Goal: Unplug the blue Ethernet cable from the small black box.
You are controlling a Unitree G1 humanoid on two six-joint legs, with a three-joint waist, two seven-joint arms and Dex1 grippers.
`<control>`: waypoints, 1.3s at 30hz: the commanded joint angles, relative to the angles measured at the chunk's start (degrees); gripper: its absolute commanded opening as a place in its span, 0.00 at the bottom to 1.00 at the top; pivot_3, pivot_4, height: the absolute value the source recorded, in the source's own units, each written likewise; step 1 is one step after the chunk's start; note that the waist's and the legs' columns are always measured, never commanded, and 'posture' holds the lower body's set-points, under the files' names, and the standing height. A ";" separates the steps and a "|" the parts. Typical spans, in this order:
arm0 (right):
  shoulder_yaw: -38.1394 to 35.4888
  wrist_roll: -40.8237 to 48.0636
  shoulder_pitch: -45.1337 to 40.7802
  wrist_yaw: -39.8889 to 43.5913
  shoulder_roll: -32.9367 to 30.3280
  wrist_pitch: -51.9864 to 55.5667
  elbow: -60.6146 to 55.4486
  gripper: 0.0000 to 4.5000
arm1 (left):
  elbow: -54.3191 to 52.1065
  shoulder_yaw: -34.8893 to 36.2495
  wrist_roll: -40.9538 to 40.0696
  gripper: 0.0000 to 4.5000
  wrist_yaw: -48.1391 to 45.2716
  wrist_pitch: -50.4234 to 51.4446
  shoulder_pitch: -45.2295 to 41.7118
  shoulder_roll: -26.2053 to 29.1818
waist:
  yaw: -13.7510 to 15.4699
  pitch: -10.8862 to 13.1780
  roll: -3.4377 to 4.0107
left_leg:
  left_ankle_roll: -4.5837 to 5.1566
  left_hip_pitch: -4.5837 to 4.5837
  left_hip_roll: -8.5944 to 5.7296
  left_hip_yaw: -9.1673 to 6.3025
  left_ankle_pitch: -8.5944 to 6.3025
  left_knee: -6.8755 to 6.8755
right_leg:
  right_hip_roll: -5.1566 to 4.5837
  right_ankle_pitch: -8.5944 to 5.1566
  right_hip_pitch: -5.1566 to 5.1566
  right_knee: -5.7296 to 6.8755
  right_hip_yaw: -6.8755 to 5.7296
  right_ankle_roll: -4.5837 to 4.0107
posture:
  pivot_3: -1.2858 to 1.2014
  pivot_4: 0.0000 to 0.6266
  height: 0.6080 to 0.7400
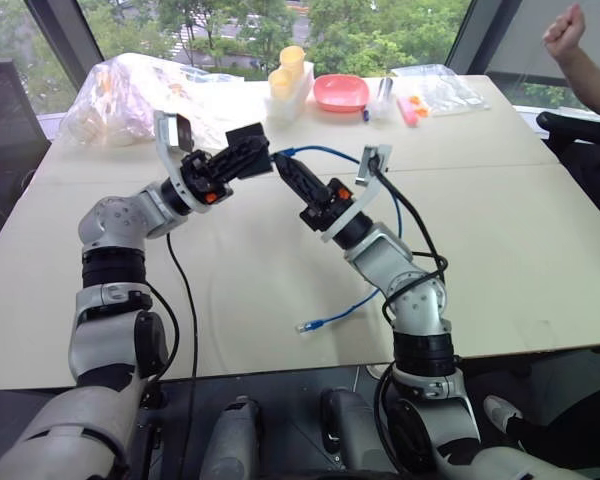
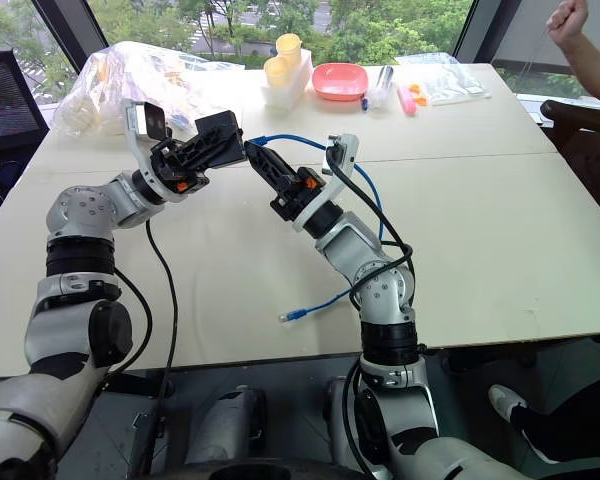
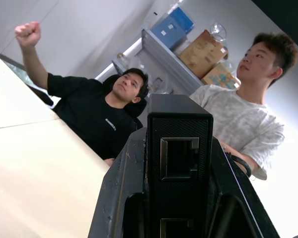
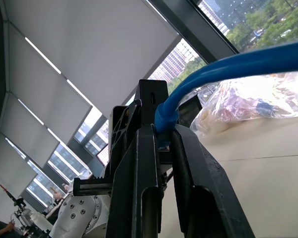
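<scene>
The left claw (image 1: 248, 152) is pressed onto the small black box (image 1: 246, 136) and holds it in the air above the bench (image 1: 500, 230), its ported side turned toward the other arm. The right claw (image 1: 286, 165) meets it from the right, its fingers pinched on the blue Ethernet cable (image 1: 325, 152) just behind the plug; the right wrist view shows the blue boot squeezed between the two black fingers (image 4: 139, 163) right at the box. From there the cable loops round behind the right wrist, passes under the right arm and drops to the bench, where its free clear plug (image 1: 306, 326) lies near the front edge.

The step in hand looks like taking a grip for the pull. To do it well, the left claw should hold the box dead still while the right one draws straight back along the line of the port, not sideways, since a slanted pull would lever the plug against the socket. Whether the latch tab is pressed I cannot tell; if it is not, the plug will resist, and hauling harder risks slipping along the cord or twisting the box out of its grip. A short, steady pull is best.
</scene>
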 commanded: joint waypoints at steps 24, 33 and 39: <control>-9.76 1.36 -2.21 -0.90 -8.05 -4.48 2.57 0.06 | 2.14 1.22 0.59 0.12 -1.69 -2.29 -2.15 9.46 | 0.10 0.01 0.01 | 0.01 -0.06 -0.01 0.02 -0.01 -0.15 | -0.03 0.00 -0.01 -0.27 -0.01 -0.01 | 0.52 0.24 1.00; -0.41 3.33 1.86 2.65 -3.73 1.14 -4.46 0.35 | 0.99 1.36 -0.22 0.12 -0.59 -2.22 -3.20 4.50 | 0.04 0.01 0.01 | 0.05 -0.08 0.01 0.03 -0.03 -0.15 | 0.00 0.06 -0.02 -0.26 -0.01 0.13 | 0.52 0.24 1.00; 1.58 2.65 2.08 1.63 -0.73 1.31 -3.51 0.80 | -2.29 0.90 -1.71 0.12 -0.01 0.53 -1.69 1.16 | 0.06 0.01 0.01 | 0.05 -0.09 0.01 0.03 -0.03 -0.09 | -0.01 0.00 0.00 -0.28 -0.01 0.00 | 0.52 0.24 1.00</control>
